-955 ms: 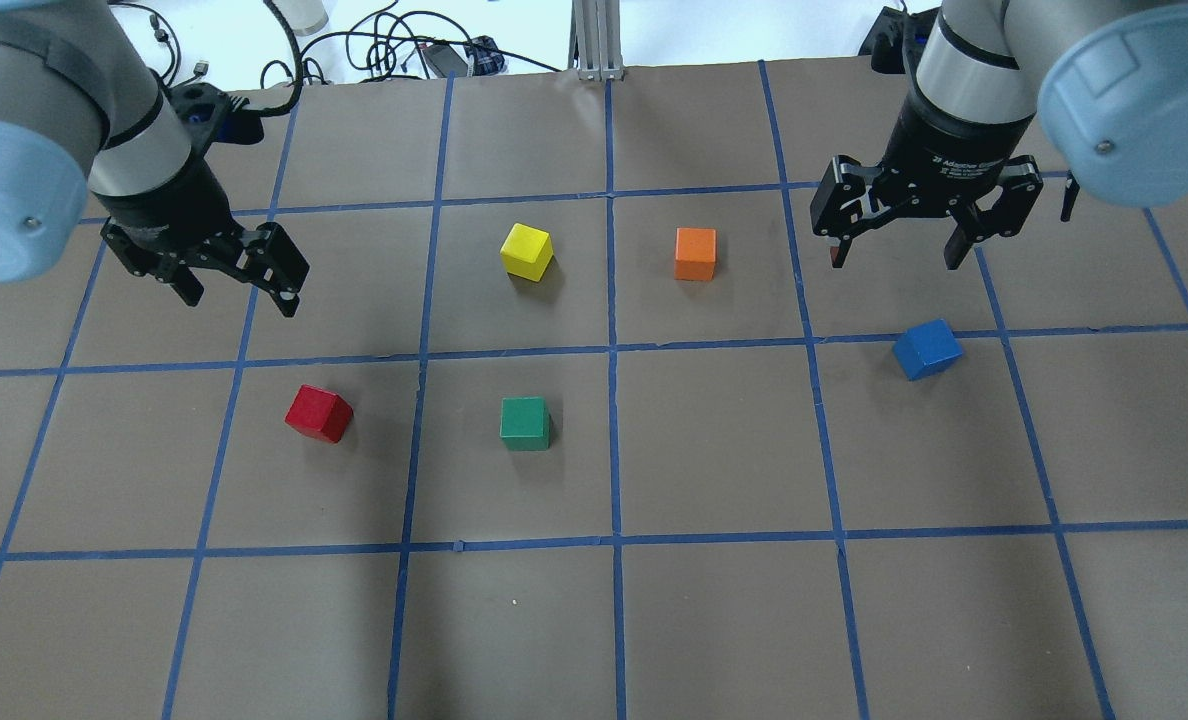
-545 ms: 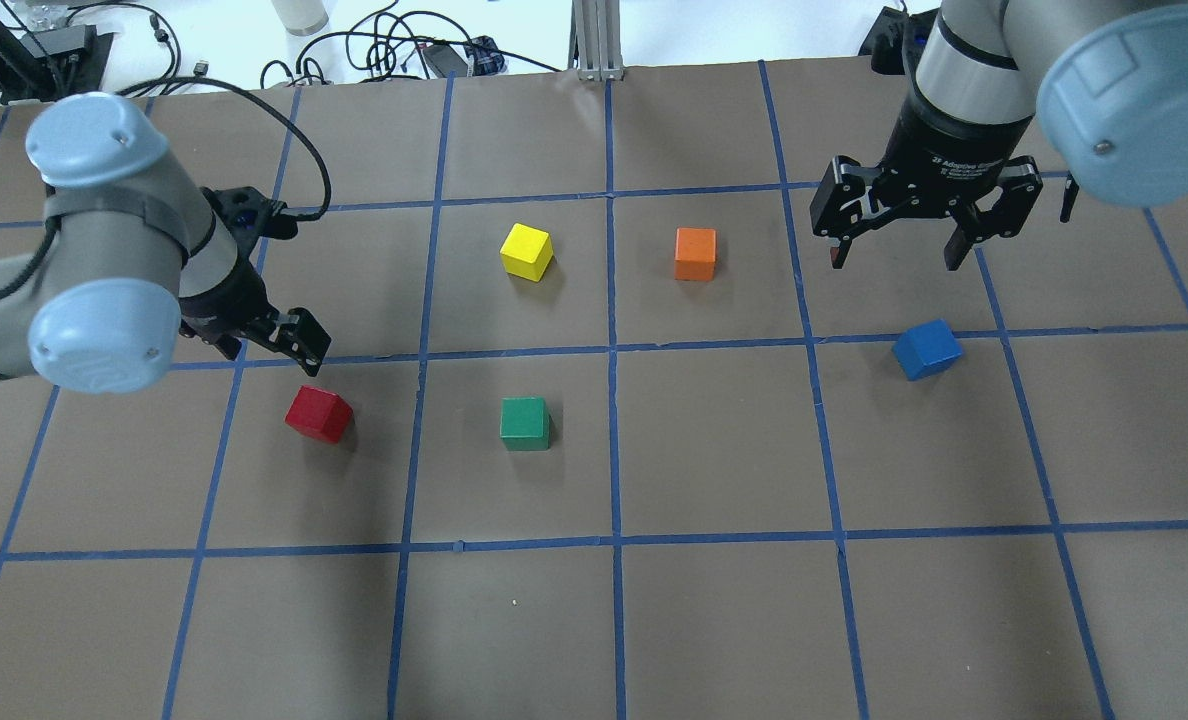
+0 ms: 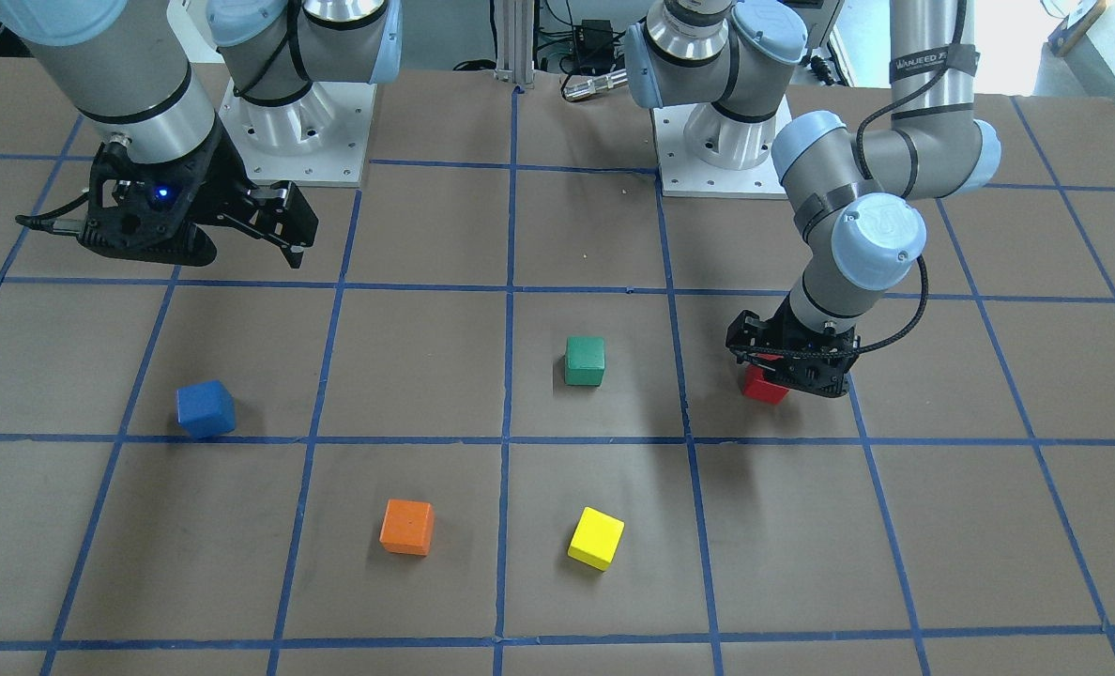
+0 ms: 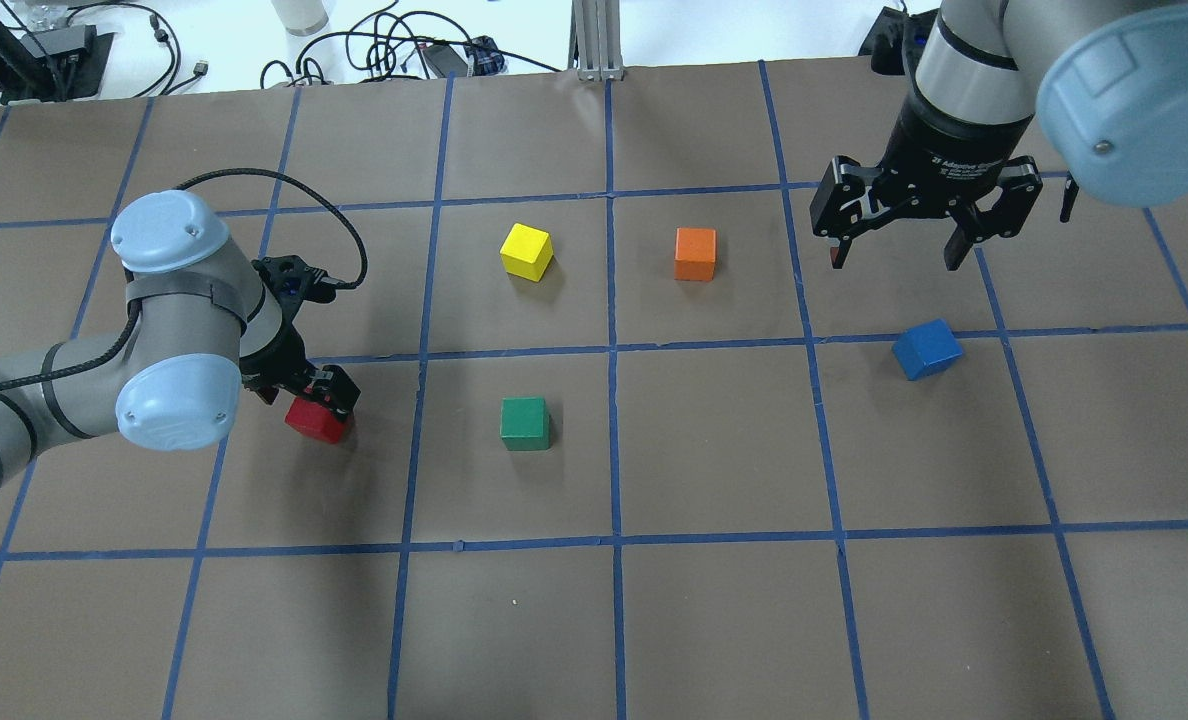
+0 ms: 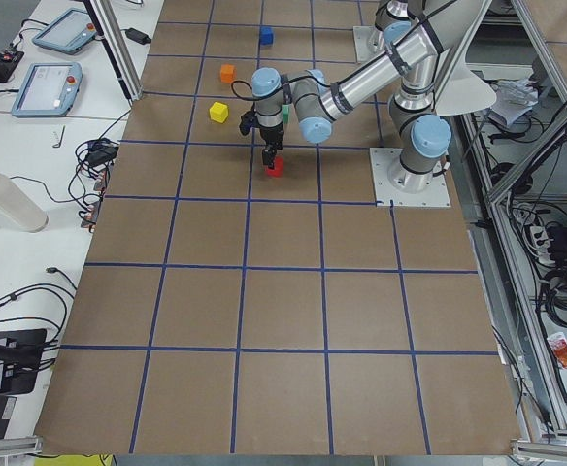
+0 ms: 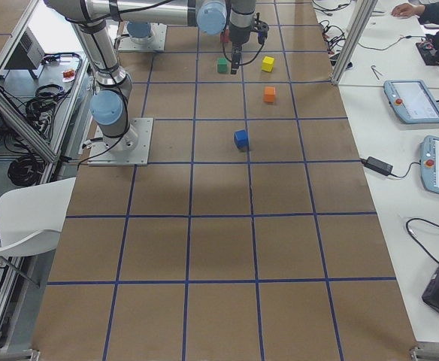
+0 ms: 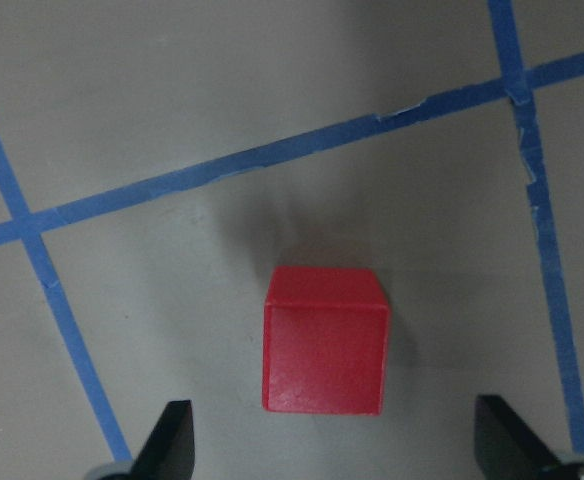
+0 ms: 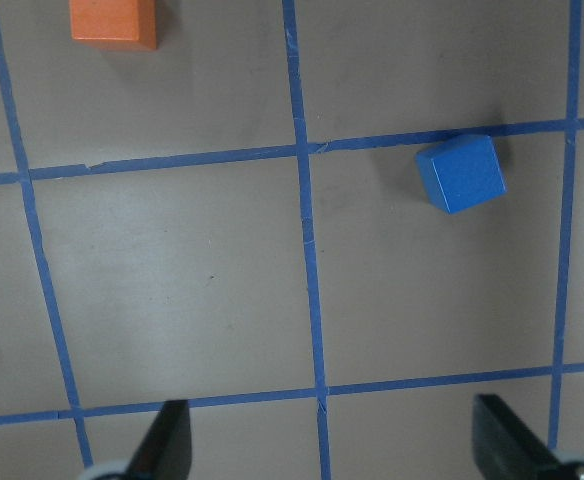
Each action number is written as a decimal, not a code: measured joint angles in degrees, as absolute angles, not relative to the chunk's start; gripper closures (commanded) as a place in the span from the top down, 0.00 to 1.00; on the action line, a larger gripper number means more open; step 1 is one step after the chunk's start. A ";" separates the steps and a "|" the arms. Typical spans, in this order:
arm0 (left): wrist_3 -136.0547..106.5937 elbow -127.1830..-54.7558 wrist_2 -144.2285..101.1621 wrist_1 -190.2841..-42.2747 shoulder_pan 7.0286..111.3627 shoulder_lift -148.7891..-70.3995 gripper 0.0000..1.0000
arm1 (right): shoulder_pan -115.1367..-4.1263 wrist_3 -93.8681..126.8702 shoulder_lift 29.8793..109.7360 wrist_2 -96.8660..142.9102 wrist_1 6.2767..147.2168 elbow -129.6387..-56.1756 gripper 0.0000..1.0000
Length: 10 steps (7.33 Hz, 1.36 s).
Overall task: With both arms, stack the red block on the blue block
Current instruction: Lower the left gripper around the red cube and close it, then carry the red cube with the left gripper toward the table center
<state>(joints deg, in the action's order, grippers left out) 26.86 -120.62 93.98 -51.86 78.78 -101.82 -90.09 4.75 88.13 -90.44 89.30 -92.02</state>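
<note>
Left gripper (image 7: 337,442) hangs over the red block (image 7: 325,340), jaws wide; advise lowering squarely, centring the block between them, then closing evenly to avoid skidding it.

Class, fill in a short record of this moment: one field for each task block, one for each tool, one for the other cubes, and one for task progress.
red block: on the table, not gripped
blue block: on the table, nothing on it
left tool: open, low over the red block, jaws either side, not touching it
right tool: open, raised, empty, not centred over the blue block
other cubes: green, yellow, orange, each standing apart
stack: not yet made
</note>
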 measured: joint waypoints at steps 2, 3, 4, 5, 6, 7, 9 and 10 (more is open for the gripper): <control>26.94 -120.95 94.07 -50.00 78.81 -103.75 0.15 | -90.09 4.81 88.13 -90.44 89.30 -92.02 1.00; 27.07 -121.01 94.06 -49.70 78.80 -104.13 0.04 | -90.09 4.82 88.14 -90.44 89.30 -92.02 1.00; 26.85 -120.79 94.03 -49.58 78.86 -104.03 0.00 | -90.09 4.83 88.15 -90.44 89.30 -92.02 1.00; 25.32 -120.05 93.94 -49.70 79.29 -103.55 0.00 | -90.09 4.83 88.14 -90.44 89.30 -92.02 1.00; 21.94 -118.44 92.49 -50.24 80.45 -103.41 0.00 | -90.09 4.83 88.11 -90.46 89.28 -92.04 1.00; 17.83 -115.31 89.95 -51.85 82.77 -103.87 0.00 | -90.09 4.86 88.10 -90.50 89.26 -92.13 1.00; 6.45 -103.76 87.52 -60.87 90.29 -106.48 0.00 | -90.09 5.01 88.23 -90.52 89.37 -92.85 1.00; -0.58 -97.76 87.32 -64.85 95.41 -108.66 0.00 | -90.09 5.09 88.28 -90.51 89.43 -93.15 1.00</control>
<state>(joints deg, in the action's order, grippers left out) -0.58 -97.76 87.32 -64.85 95.41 -108.66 -90.09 5.09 88.28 -90.51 89.43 -93.15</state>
